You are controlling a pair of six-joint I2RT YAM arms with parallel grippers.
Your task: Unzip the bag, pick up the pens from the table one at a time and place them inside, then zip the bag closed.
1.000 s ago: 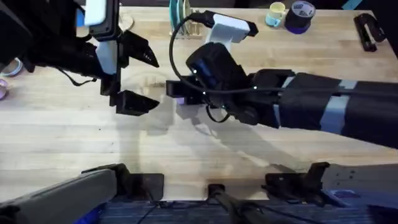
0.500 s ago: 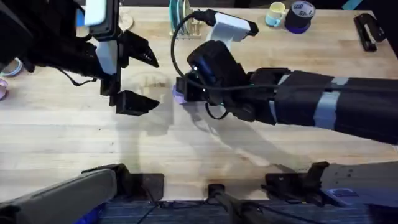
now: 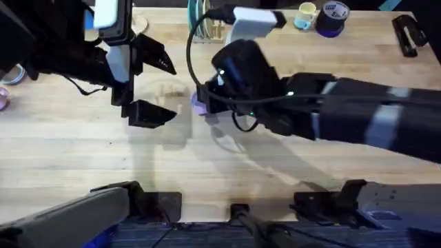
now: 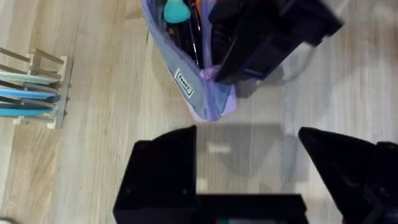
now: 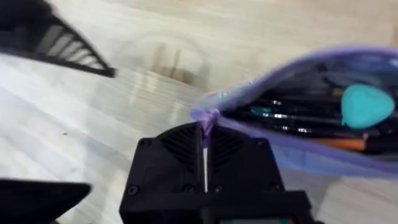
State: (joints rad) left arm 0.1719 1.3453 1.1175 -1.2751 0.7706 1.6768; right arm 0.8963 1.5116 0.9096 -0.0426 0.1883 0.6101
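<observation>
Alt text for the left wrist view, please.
The right gripper is shut on the zipper pull at the end of the open purple bag, with pens inside. The left gripper is open over the table.

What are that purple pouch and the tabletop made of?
The bag looks like soft matte fabric: it creases, and a sewn label sits on its side. The table looks like light wood with a smooth finish; plank strips and grain show.
</observation>
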